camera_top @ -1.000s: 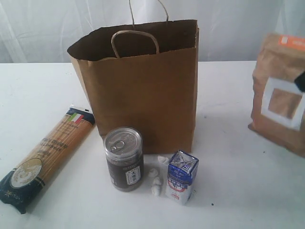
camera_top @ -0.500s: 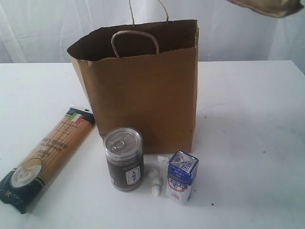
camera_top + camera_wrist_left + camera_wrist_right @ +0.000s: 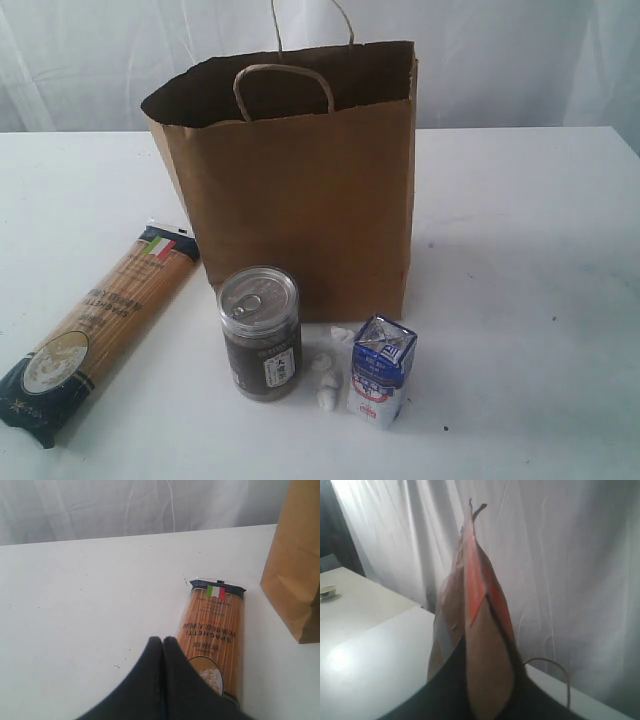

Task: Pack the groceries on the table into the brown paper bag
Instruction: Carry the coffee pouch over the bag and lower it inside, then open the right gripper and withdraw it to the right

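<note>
Brown paper bag (image 3: pixel 300 200) gapes, contents hidden; right pincer (image 3: pixel 487 667) clamps pouch (image 3: pixel 475 585), left pincer (image 3: pixel 163 642) closed.

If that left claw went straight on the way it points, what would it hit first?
Probably the white table, close beside the spaghetti packet; depth is hard to judge here.

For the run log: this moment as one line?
left gripper: shut, empty | right gripper: shut on brown pouch | on table: spaghetti packet, dark can, mini carton | paper bag: upright
</note>
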### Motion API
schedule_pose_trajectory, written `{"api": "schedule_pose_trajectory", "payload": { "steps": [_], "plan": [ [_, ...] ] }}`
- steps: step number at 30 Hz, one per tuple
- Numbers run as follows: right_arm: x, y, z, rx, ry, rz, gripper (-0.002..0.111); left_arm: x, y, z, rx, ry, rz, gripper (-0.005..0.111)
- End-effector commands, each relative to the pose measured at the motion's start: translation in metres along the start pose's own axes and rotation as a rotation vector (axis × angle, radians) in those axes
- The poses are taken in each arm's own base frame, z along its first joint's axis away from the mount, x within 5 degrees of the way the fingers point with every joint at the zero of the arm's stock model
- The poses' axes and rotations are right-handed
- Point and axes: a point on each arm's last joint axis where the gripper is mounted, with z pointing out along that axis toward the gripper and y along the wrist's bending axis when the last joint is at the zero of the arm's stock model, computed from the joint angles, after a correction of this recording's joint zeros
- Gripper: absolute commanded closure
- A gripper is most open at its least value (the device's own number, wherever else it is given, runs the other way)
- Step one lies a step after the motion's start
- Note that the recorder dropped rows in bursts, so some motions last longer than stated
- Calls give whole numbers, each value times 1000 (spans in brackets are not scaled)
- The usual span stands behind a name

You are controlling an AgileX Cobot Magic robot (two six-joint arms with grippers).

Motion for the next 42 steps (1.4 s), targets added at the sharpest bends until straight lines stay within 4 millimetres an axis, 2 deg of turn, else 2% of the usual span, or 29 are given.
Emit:
{"api": "schedule_pose_trajectory", "payload": {
  "steps": [1,8,13,19,26,29,37,42],
  "plan": [
    [10,-6,20,-7,19,14,108,1,0,0,5,2,-8,107],
    [48,-36,54,-12,142,74,108,1,0,0,5,2,-8,107],
    [67,-49,68,-14,191,100,108,1,0,0,5,2,-8,107],
    [86,-62,66,72,379,-110,108,1,0,0,5,2,-8,107],
    [90,-64,67,78,404,-129,108,1,0,0,5,2,-8,107],
    [90,-65,66,79,406,-133,101,1,0,0,5,2,-8,107],
    [90,-65,66,79,406,-133,63,1,0,0,5,2,-8,107],
    [90,-65,66,79,406,-133,59,1,0,0,5,2,-8,107]
  ]
}}
